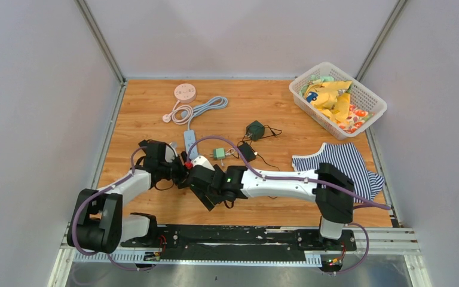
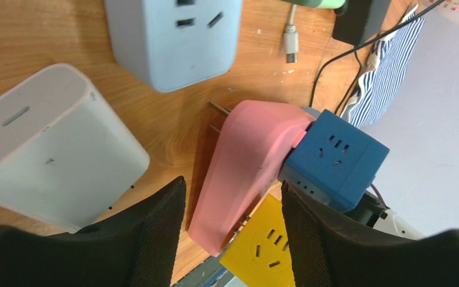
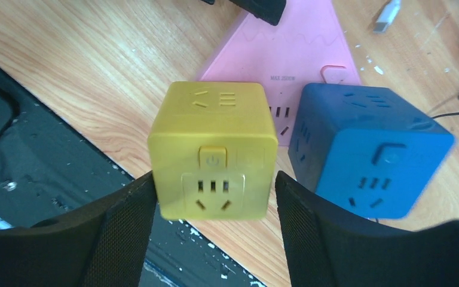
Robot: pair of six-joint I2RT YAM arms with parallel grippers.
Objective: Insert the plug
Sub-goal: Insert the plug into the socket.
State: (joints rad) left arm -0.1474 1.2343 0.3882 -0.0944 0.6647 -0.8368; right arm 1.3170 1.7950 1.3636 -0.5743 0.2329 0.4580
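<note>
A pink wedge-shaped adapter with bare prongs has a blue cube socket plugged into one side. It also shows in the right wrist view. My left gripper is part open around the pink adapter, just above the wood. My right gripper is opening around a yellow cube socket, whose prongs sit at the pink adapter's edge next to the blue cube. In the top view both grippers, left and right, meet at mid-table, and the cubes are hidden there.
A light blue power strip and a white block lie just beyond the adapter. A green charger, black adapters and cables, a pink round reel, a striped cloth and a white basket lie further off.
</note>
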